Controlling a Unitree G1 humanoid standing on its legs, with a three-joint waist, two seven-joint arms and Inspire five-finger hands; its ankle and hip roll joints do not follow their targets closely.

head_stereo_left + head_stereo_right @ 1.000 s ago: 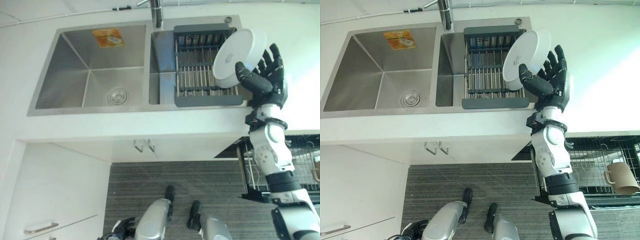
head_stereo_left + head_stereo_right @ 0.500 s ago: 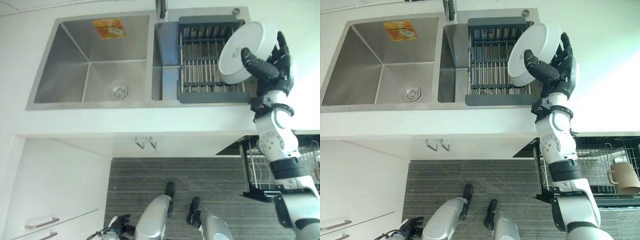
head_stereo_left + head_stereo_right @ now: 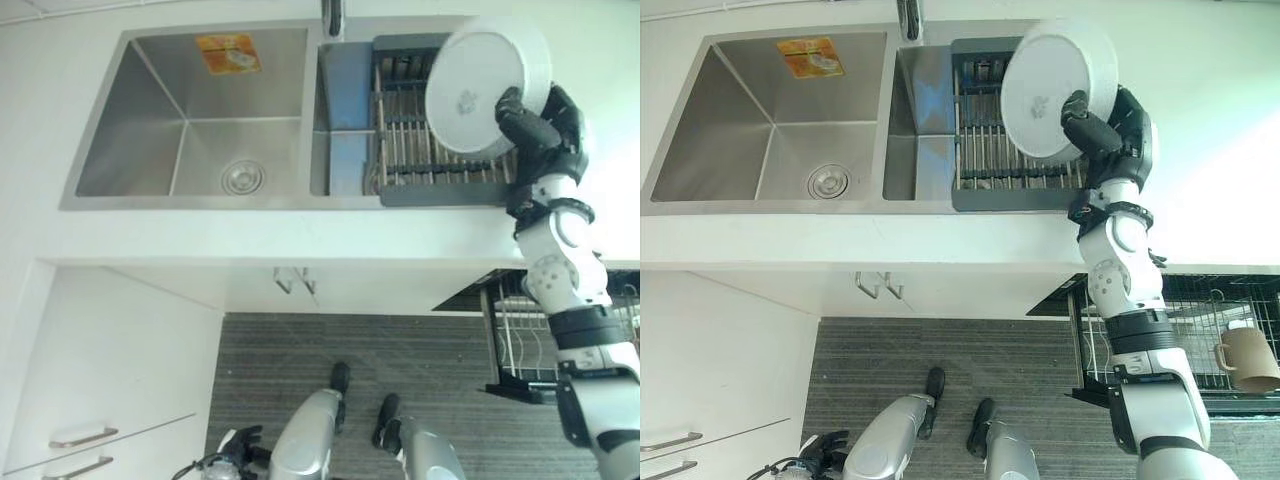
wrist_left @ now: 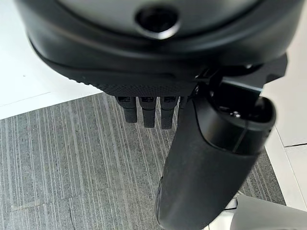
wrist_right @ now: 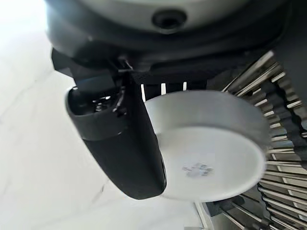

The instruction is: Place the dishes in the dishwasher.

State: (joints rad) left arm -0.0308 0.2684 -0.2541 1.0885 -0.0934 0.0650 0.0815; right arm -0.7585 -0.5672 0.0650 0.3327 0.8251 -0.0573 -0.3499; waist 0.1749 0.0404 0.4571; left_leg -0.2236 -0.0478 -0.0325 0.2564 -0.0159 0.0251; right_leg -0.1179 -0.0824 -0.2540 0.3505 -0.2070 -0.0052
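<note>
The right arm rises from the lower right of the left eye view, its black-banded white forearm nearly straight up the frame, wrist bent toward the upper centre. The right robot hand [image 3: 545, 125] sits at the upper right, clamped on a white plate [image 3: 480, 85]: the thumb crosses the plate's lower right rim on its underside, and the fingers curl behind the far edge. The plate is tilted up on edge, its flat base turned toward the camera, with a small mark at the centre. In the right wrist view the thumb [image 5: 127, 153] lies against the plate's [image 5: 211, 153] side wall, and the fingers are mostly hidden behind the rim.

The plate hangs in front of the right part of a dark drying rack [image 3: 410, 150] with metal bars, which spans the right basin of a steel double sink [image 3: 190, 120]. The rack's near frame lies along the sink's front edge. The white worktop [image 3: 250, 245] surrounds the sink.

At the right edge of the right eye view, below the worktop, a pulled-out dishwasher rack [image 3: 1220, 310] of wire holds a brown mug [image 3: 1248, 355].

The left robot hand [image 3: 235, 447] hangs low at the bottom of the left eye view, above the grey striped floor [image 3: 350, 345]. In the left wrist view its fingers [image 4: 148, 110] point straight down, relaxed, and hold nothing.
</note>
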